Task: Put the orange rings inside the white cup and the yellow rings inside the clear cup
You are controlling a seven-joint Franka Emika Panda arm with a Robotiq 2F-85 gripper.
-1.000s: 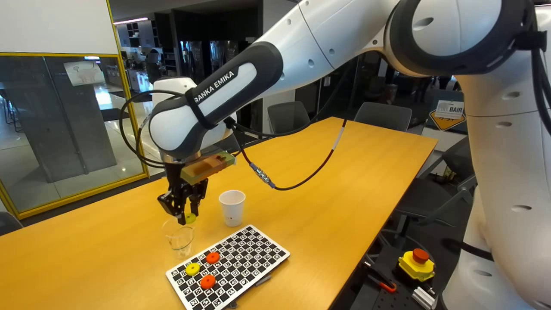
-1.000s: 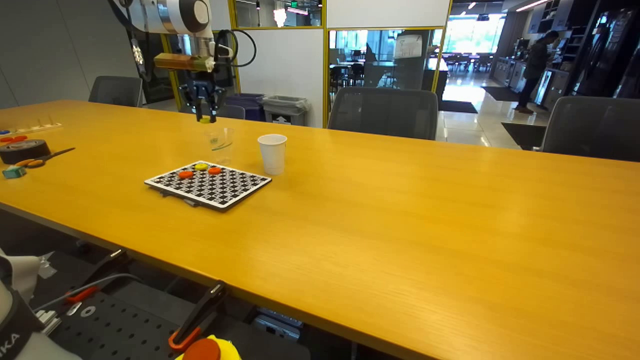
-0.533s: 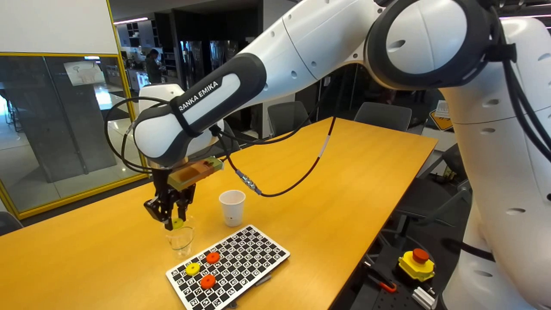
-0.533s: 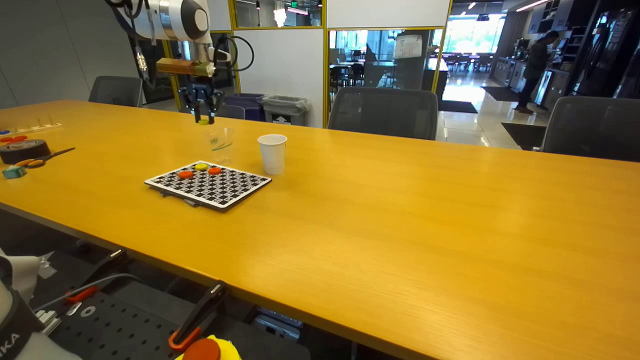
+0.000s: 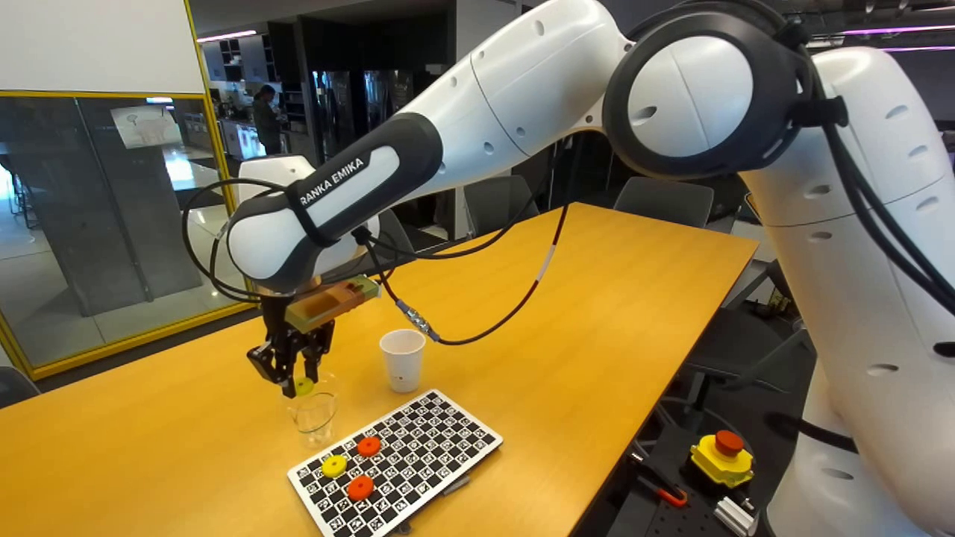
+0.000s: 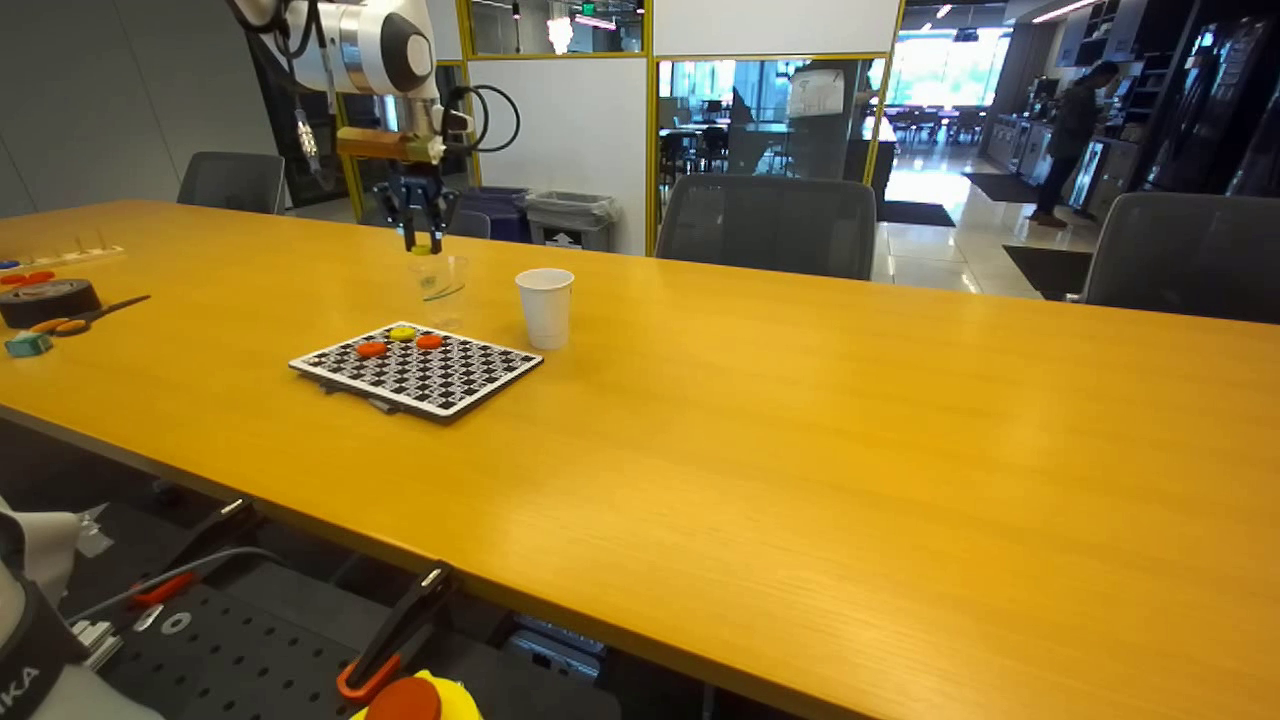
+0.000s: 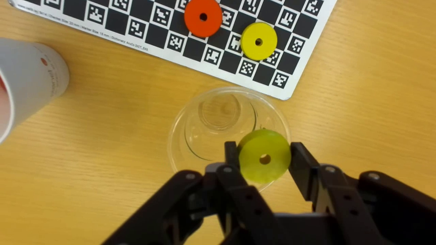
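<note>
My gripper (image 7: 264, 151) is shut on a yellow ring (image 7: 264, 161), gripping it by its sides. In the wrist view the ring overlaps the near right part of the clear cup's rim (image 7: 175, 131). In both exterior views the held ring is at the top of the clear cup (image 5: 315, 421) (image 6: 445, 290); its exact height above the rim is unclear. Another yellow ring (image 5: 334, 466) and two orange rings (image 5: 368, 447) (image 5: 360, 488) lie on the checkered board. The white cup (image 5: 404, 364) stands upright beside the clear cup. Something red shows inside the white cup (image 7: 37, 73) in the wrist view.
The checkered board (image 5: 425, 432) lies close to both cups. In an exterior view, black tape (image 6: 50, 300), scissors (image 6: 95, 315), a green block (image 6: 28, 344), orange pieces (image 6: 38, 278) and a pegged strip (image 6: 75, 257) lie at the table's left end.
My gripper has carried the yellow ring a short way across and slightly down to the clear cup's top. The cups and the rings on the board have not moved.
</note>
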